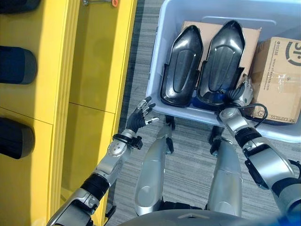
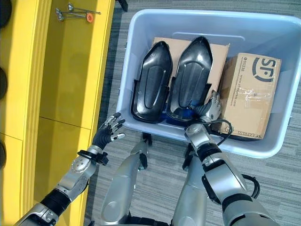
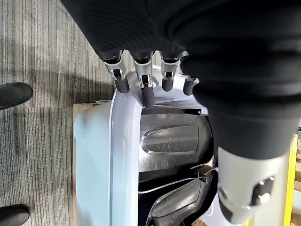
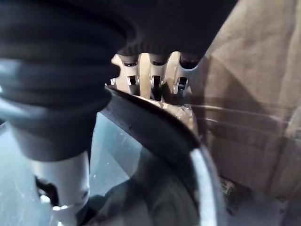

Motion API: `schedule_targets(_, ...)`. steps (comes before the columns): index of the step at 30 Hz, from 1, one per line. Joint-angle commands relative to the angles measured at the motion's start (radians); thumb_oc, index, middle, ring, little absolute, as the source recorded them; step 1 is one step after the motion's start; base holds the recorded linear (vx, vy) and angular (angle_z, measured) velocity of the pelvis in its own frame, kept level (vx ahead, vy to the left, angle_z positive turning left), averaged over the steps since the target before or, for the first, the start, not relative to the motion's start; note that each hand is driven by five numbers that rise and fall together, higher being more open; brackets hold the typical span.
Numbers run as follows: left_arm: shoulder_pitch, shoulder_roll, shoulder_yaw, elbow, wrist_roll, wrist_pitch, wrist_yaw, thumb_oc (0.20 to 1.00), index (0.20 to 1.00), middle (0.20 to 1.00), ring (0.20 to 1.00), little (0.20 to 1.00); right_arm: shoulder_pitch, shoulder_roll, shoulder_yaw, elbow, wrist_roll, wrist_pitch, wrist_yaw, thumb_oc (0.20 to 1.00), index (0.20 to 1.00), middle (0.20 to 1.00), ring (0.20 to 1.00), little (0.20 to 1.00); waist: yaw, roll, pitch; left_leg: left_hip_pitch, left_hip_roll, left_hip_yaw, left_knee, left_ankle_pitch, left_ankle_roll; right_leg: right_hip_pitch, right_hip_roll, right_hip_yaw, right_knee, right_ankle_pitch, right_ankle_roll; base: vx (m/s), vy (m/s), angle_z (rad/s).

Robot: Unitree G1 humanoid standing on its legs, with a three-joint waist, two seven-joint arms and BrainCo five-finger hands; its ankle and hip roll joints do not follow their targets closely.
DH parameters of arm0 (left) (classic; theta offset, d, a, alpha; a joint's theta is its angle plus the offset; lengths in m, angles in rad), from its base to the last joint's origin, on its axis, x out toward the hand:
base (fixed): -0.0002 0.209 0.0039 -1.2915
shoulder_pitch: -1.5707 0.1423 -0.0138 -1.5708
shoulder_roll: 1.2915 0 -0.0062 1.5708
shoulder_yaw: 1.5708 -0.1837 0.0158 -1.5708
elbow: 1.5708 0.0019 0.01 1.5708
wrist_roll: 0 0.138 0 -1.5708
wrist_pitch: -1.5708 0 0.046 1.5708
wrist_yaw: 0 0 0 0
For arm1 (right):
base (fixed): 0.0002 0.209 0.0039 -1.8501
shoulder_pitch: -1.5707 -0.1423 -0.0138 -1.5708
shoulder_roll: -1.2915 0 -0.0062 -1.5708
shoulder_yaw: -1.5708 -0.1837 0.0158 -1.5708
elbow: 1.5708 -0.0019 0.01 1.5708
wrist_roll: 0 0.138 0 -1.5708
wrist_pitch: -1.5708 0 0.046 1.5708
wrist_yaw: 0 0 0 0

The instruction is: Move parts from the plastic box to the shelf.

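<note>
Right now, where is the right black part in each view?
Left eye: right black part, upper centre-right, in the box.
Right eye: top centre.
Left wrist: two black parts lie in the box; cannot tell which is this one.
Right wrist: its dark curved rim crosses the middle.
Landmark: the carton beside it.

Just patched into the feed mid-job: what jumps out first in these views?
Two glossy black parts stand side by side in the pale blue plastic box, with a cardboard carton beside them. The right hand reaches into the box, its fingers over the edge of the right-hand part. The left hand hovers open between the box and the yellow shelf.
</note>
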Motion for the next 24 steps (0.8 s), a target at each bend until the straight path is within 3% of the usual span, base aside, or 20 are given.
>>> schedule_targets(1,-0.004,-0.043,-0.050,0.010,0.014,0.008,-0.009,1.000,1.000,1.000,1.000,1.000,0.078,0.000,-0.005,0.142,0.015,0.134,0.041,0.285,0.285,0.285,0.285,0.285,0.025,0.039,0.043,-0.046,-0.016,-0.015,0.138,-0.107,0.004,-0.026,-0.017,-0.024,-0.030,0.113,0.019,0.05,0.062,-0.06)
schedule_targets(2,-0.004,-0.044,-0.051,0.015,0.014,0.004,-0.010,1.000,1.000,1.000,1.000,1.000,0.080,-0.001,-0.002,0.145,0.007,0.140,0.040,0.200,0.200,0.200,0.200,0.200,0.025,0.040,0.043,-0.053,-0.017,-0.016,0.144,-0.109,0.005,-0.033,-0.018,-0.022,-0.026,0.112,0.019,0.04,0.044,-0.02)
schedule_targets(8,-0.001,-0.048,-0.058,0.035,0.016,-0.010,-0.018,1.000,1.000,1.000,1.000,1.000,0.075,-0.002,0.009,0.168,-0.023,0.178,0.019,0.200,0.200,0.200,0.200,0.200,0.030,0.044,0.043,-0.079,-0.021,-0.020,0.168,-0.117,0.011,-0.053,-0.028,-0.019,-0.011,0.111,0.020,0.03,0.004,0.04)
schedule_targets(10,0.015,-0.052,-0.068,0.056,0.002,-0.044,-0.034,1.000,1.000,1.000,1.000,1.000,0.085,-0.003,0.012,0.183,0.029,0.143,0.036,0.200,0.200,0.200,0.200,0.200,0.028,0.038,0.043,-0.056,-0.026,-0.027,0.186,-0.150,0.002,-0.029,-0.033,-0.006,0.004,0.081,0.036,0.09,-0.027,0.07)
schedule_targets(16,0.015,-0.039,-0.058,0.011,-0.006,-0.038,-0.032,1.000,1.000,1.000,1.000,1.000,0.093,-0.022,-0.016,0.202,0.020,0.182,0.020,0.200,0.200,0.200,0.200,0.200,0.028,0.037,0.043,-0.056,-0.028,-0.035,0.202,-0.160,0.007,-0.027,-0.031,-0.003,0.011,0.078,0.033,-0.01,-0.008,0.02)
schedule_targets(17,0.002,-0.038,-0.046,0.006,-0.008,-0.034,-0.033,1.000,1.000,1.000,1.000,1.000,0.084,-0.029,-0.023,0.205,0.021,0.185,0.020,0.200,0.200,0.200,0.200,0.200,0.029,0.039,0.043,-0.081,-0.024,-0.030,0.193,-0.131,0.018,-0.050,-0.026,-0.013,-0.002,0.107,0.018,-0.06,-0.018,0.02)
schedule_targets(24,0.019,-0.022,-0.041,0.006,0.007,-0.043,-0.044,1.000,1.000,1.000,1.000,1.000,0.128,-0.060,-0.067,0.240,0.026,0.164,-0.003,0.200,0.200,0.200,0.200,0.200,0.016,0.039,0.043,-0.053,-0.020,-0.028,0.187,-0.135,0.018,-0.028,-0.018,-0.004,-0.013,0.108,0.018,-0.02,-0.037,0.02)
